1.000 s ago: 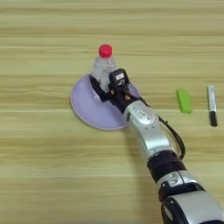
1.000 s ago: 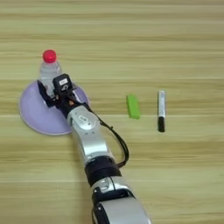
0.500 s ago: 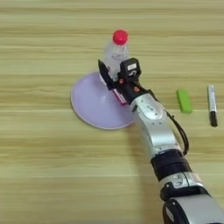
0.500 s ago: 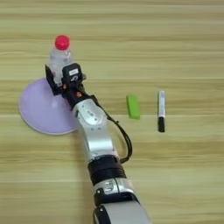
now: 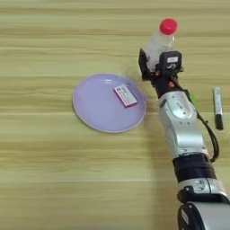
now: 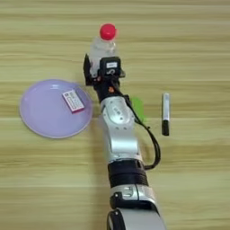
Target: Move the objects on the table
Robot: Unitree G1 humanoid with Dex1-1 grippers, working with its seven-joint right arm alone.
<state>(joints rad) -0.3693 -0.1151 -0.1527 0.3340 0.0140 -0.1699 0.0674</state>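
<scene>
end effector clamping clear bottle, streaky table

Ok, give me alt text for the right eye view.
The right gripper holds a clear bottle with a red cap beyond a lilac plate carrying a red-and-white box; a green block and marker pen lie right.

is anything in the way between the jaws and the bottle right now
No. The right gripper is already at the bottle, its black fingers closed around the clear body. The red-and-white box lies apart on the lilac plate, out of the way.
</scene>
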